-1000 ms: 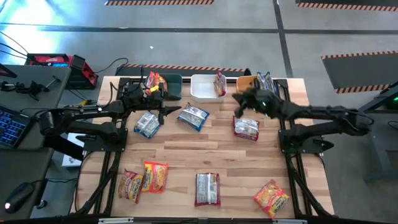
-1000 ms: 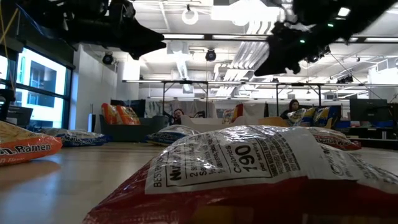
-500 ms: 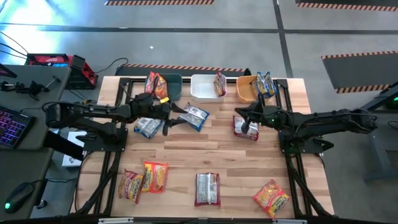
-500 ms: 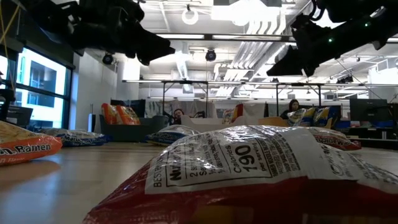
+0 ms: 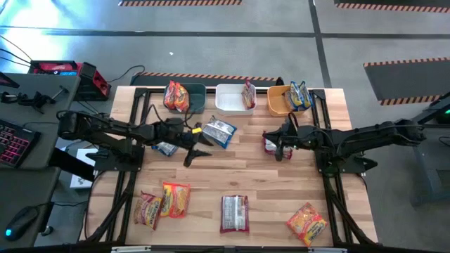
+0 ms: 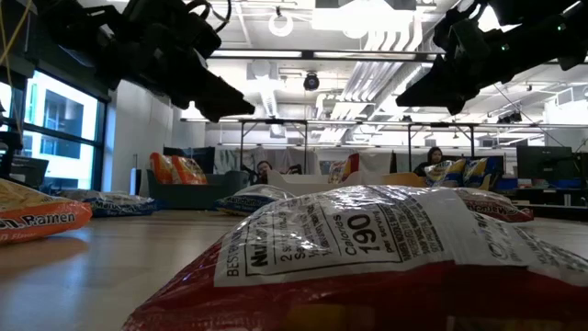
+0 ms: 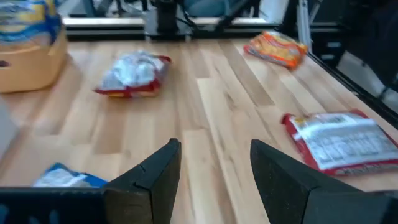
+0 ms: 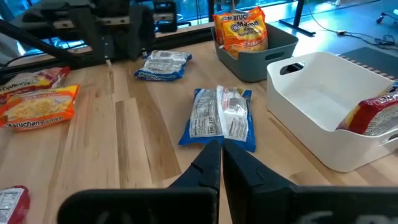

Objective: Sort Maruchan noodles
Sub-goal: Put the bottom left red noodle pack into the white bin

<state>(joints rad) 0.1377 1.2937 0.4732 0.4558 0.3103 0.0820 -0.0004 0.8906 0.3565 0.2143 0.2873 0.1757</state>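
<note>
Your left hand, fingers spread and holding nothing, hovers over bare worktop. Nearest it is the blue packet, just ahead towards the bins, its long axis slanting across the boards. Your right hand, fingers pressed together and empty, sits over the white-maroon packet, so that one is probably its pick. Beyond stand the white bin and orange bin.
</note>
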